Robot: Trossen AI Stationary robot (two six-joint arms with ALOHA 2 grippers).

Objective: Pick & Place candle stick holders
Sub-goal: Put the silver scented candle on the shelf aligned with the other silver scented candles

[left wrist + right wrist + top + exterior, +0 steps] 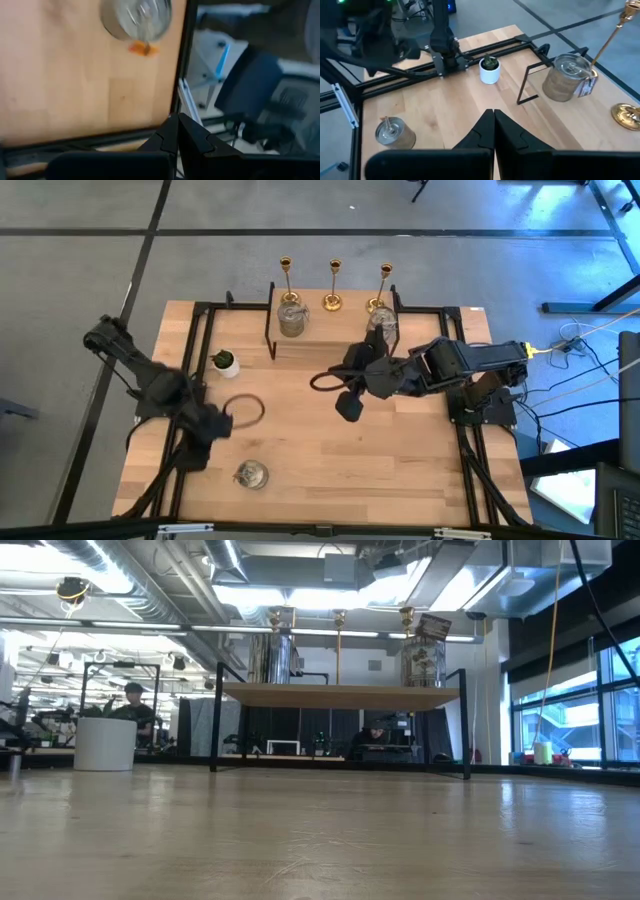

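Three gold candle stick holders (334, 285) stand by their round bases on the raised shelf (330, 330) at the table's far side. Two silvery-glass holders (291, 318) (381, 320) stand on the shelf too. A third silvery-glass holder (251, 474) stands on the table near the front left; it also shows in the left wrist view (136, 20) and the right wrist view (395, 132). My left gripper (215, 426) is shut and empty, a little beyond this holder. My right gripper (348, 408) is shut and empty over the table's middle.
A tiny white pot with a green plant (225, 362) stands at the left, near the shelf's black frame (271, 330). A dark cable loop (247, 410) lies by my left gripper. Black rails (470, 450) run along the table's sides.
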